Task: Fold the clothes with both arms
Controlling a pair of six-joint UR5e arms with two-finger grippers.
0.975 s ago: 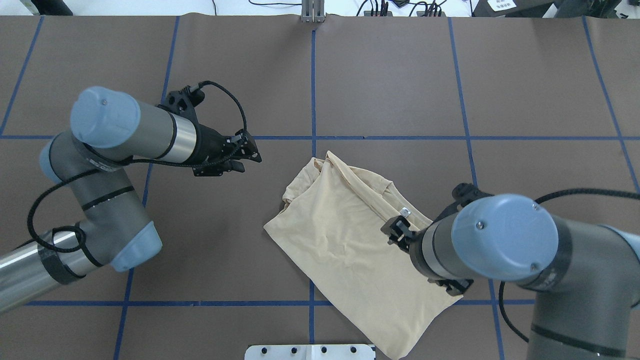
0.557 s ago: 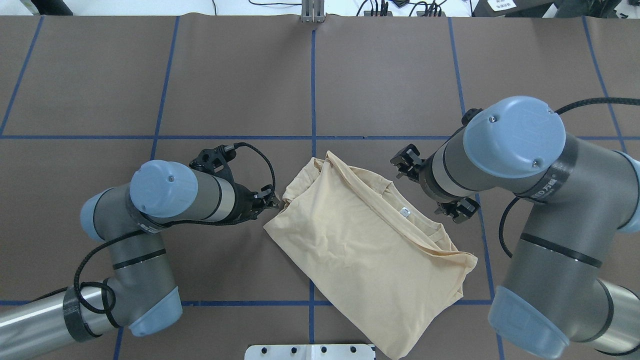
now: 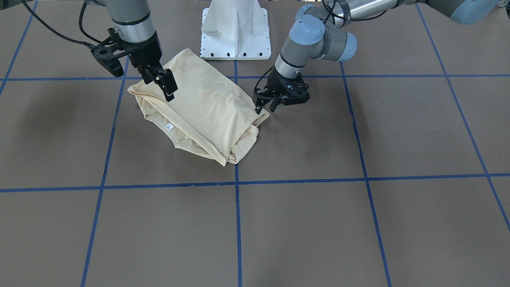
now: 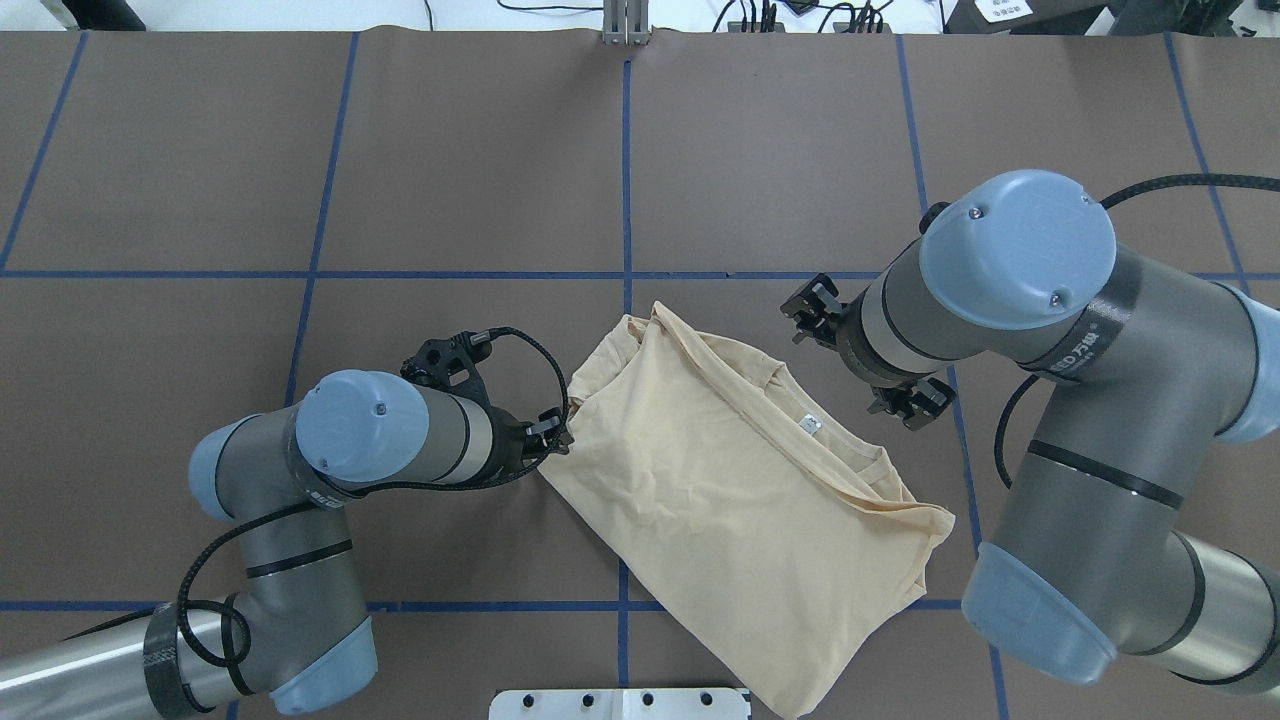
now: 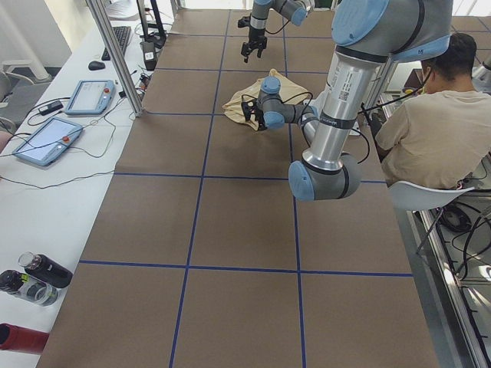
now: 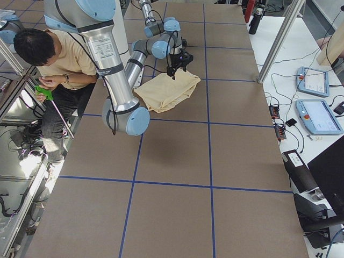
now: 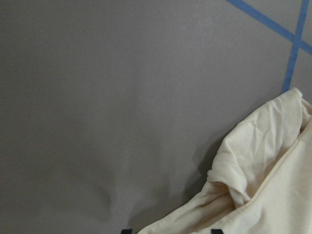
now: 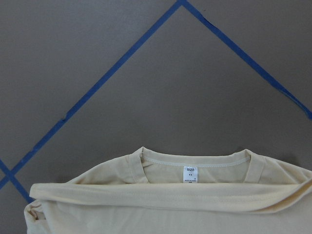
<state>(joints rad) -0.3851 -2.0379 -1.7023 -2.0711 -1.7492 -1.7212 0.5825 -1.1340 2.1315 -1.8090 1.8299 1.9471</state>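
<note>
- Left gripper [image 3: 266, 107]: jaws apart, nothing pinched. Down low at the T-shirt's [image 4: 720, 510] left corner, fingertips either side of the cloth edge in the left wrist view. Can't tell whether actually touching the fabric.
- Left arm [image 4: 400, 435]: bent in from the T-shirt's left side, wrist aimed straight at that corner.
- T-shirt itself: flat on the brown table [image 4: 450, 150], folded into a rough rectangle, lying diagonal, plain pale cream side up, a few soft wrinkles across the middle.
- White base [image 4: 620, 703]: right by the T-shirt's nearest corner, the two almost meeting in the overhead view.
- Neck label [image 4: 810, 424]: small, white, face up, just inside the collar on the T-shirt's far-right long edge. "SIZE" readable in the right wrist view.
- Bunched, rolled layers at the T-shirt's far corner, kinda messy tbh.
- Right gripper [image 3: 161, 83]: fingers spread, holding nothing. Raised off the table, just past the T-shirt's collar edge on the far-right side, clear of the cloth in the overhead view.
- Right arm [image 4: 1010, 260]: hunched up beside the T-shirt's right side, big blue joint cap on top.
- Blue tape lines [image 4: 627, 180]: grid on the table, one crossing just beyond the T-shirt's far corner, one line disappearing under the T-shirt.
- Cables [image 4: 760, 15]: well beyond the T-shirt, off the table's far edge.
</note>
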